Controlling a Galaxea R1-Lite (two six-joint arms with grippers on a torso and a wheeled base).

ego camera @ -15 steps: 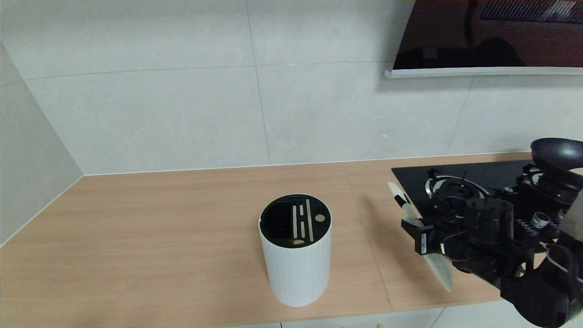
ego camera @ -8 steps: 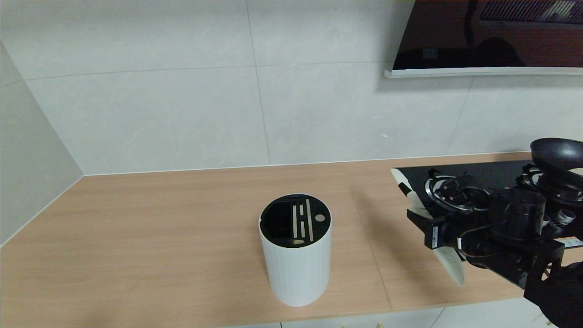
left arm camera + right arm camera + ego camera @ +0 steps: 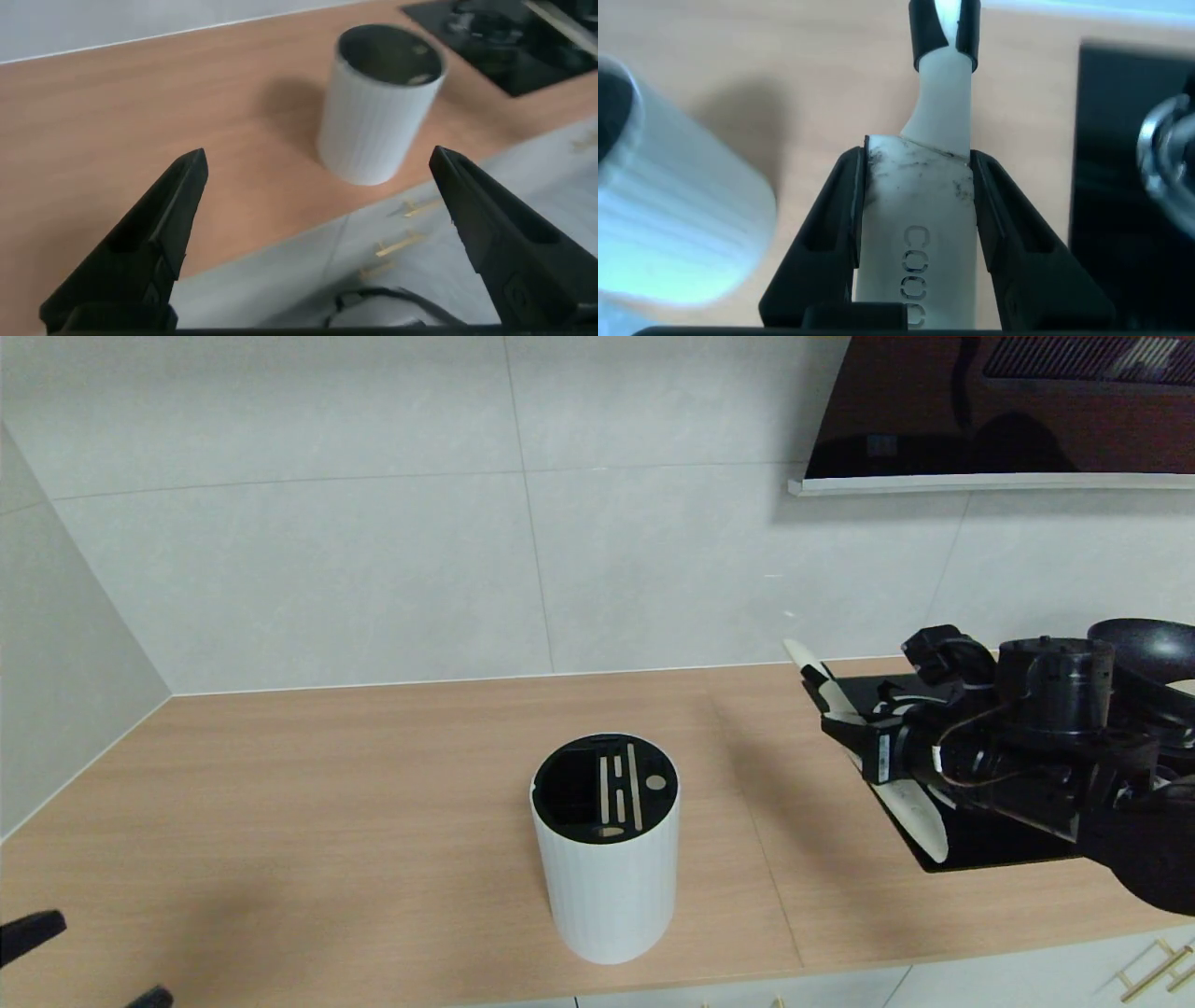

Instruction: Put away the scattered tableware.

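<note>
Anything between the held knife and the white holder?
No. Head view shows only bare countertop between the knife in the right gripper and the holder.

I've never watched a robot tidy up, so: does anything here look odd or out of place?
The white utensil clamped in the right gripper is held slanted in the air near the edge of the cooktop, with dark smudges where it is gripped. The white holder stands upright and looks undamaged.

White vertically ribbed holder [image 3: 607, 887], black slotted top; cream utensil [image 3: 920, 821], black band; light wood-grain tabletop [image 3: 327, 784]; black hob [image 3: 976, 843].
</note>
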